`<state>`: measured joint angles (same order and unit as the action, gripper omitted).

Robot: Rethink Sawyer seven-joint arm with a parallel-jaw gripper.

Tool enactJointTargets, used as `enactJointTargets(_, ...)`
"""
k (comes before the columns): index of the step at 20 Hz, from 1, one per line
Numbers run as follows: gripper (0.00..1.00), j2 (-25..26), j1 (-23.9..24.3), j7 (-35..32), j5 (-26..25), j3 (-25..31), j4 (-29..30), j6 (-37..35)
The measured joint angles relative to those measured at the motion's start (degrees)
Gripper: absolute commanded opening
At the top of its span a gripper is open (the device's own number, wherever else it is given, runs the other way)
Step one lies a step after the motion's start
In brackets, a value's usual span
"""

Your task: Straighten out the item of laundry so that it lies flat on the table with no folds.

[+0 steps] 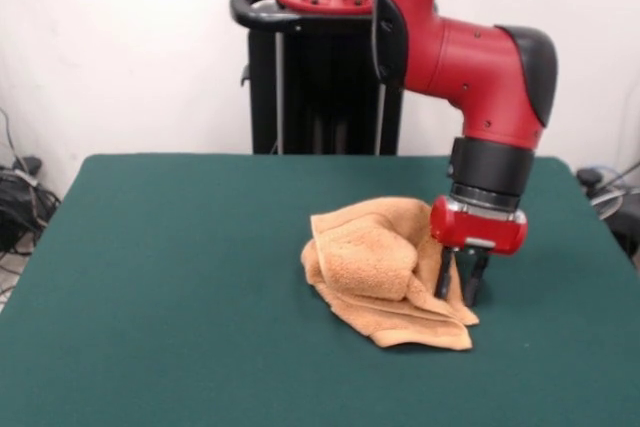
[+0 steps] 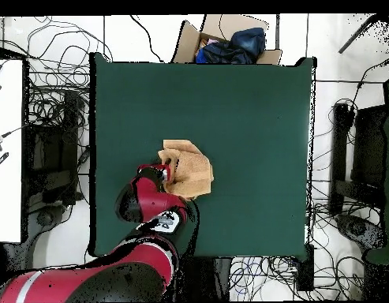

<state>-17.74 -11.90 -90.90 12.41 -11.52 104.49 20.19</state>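
1. Position of the item: the towel (image 1: 385, 267) lies crumpled near the middle of the green surface (image 1: 180, 277), bunched into a thick mound with one flatter layer spread beneath it toward the near edge in the front view.
2. Gripper state: the gripper (image 1: 460, 282) points down at a slant at the towel's side, its two dark fingers slightly parted with the tips at or just touching the cloth. It appears open, with nothing held (the overhead view hides the tips under the arm).
3. Handling properties: the towel looks soft, light and limp. Expect it to drape and drag, not slide as a rigid body; terry on felt will likely cling.
4. Recommended grasp point: a free corner or hemmed edge of the lower layer, such as the corner nearest the camera (image 1: 460, 342).
5. Caution: pinching the mound's centre would probably lift several layers together and keep the folds.
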Motion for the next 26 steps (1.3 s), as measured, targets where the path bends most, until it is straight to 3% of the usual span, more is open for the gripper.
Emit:
enactJointTargets(17,0.0,0.57,1.55,0.0,-0.21,-2.38,-2.42,-1.58)
enactJointTargets(26,0.0,-8.87,12.19,0.0,-4.67,3.66,0.45,-8.19)
